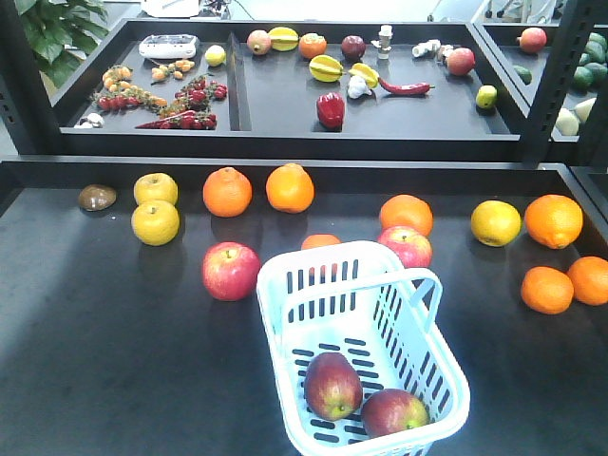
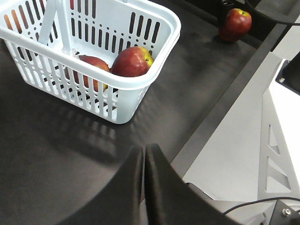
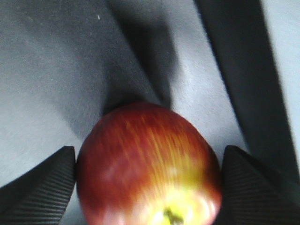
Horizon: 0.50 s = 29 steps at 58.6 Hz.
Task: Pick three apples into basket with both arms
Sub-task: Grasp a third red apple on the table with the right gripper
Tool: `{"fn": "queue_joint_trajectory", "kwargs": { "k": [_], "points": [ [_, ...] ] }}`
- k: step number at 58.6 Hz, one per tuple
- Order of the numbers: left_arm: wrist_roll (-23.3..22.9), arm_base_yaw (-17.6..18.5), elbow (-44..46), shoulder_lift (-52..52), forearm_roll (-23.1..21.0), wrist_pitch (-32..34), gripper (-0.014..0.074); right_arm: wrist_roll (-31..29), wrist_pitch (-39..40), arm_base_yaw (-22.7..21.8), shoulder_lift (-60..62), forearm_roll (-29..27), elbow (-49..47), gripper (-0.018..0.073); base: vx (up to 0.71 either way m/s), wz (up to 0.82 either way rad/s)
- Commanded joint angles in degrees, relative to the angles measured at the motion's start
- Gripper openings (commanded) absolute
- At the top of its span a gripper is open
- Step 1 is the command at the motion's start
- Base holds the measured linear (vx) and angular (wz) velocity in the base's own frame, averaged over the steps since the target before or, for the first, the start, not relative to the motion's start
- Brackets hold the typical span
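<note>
Right wrist view: right gripper (image 3: 147, 164) jaws clamp a red apple (image 3: 147, 164) above the dark surface (image 3: 47, 70). Basket (image 2: 154, 61) holds two apples (image 2: 132, 61). Left gripper (image 2: 144, 154) jaws closed, empty. Judgement: carry level, release low over the basket's free space.

We see round oranges, one (image 1: 227, 191) beside another (image 1: 290, 187), two yellow round fruits (image 1: 155, 222) stacked left, a brown stone-like lump (image 1: 97, 197), and a red bell pepper (image 1: 330, 109) on the rear black shelf (image 1: 275, 95).
</note>
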State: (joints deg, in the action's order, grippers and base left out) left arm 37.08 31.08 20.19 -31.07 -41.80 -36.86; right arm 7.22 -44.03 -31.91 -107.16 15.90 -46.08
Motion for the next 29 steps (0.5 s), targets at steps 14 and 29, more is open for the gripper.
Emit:
{"fn": "queue_joint_trajectory", "kwargs": {
  "k": [14, 29],
  "points": [
    [-0.61, 0.14, 1.36, 0.01, -2.41, 2.52, -0.0006, 0.51, -2.08, -0.25, 1.23, 1.08, -1.03, 0.0498, 0.0, 0.0],
    [-0.61, 0.14, 1.36, 0.01, -2.41, 2.52, -0.0006, -1.08, -3.37, -0.17, 6.19, -2.84, -1.15, 0.0117, 0.0, 0.0]
  ]
}}
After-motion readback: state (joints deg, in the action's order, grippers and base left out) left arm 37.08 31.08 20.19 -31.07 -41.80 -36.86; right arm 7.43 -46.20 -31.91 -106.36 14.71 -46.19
